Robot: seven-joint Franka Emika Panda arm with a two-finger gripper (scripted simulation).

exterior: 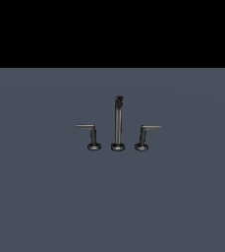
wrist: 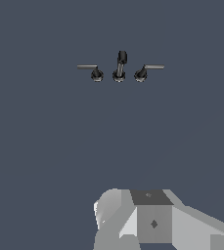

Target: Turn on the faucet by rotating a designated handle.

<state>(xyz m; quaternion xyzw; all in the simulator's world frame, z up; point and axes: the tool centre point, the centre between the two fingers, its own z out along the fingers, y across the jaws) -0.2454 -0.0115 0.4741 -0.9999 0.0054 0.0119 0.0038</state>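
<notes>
Across the bench (exterior: 45,197): twin lever (exterior: 90,134) at nine o'clock of the spout (exterior: 118,123), designated handle (exterior: 144,135) at three o'clock, untouched. Pincer (wrist: 147,219) well short, its spread impossible to tell. Whole turn remains.

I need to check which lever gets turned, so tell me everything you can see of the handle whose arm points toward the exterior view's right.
The designated handle is a short, dark, metallic-looking L-shaped lever. A thin upright post rises from a round base on the grey surface, and a slim arm runs level from its top toward the exterior view's right. It stands on the exterior view's right of the tall spout, apart from it, mirroring the twin lever. Nothing touches it.
</notes>
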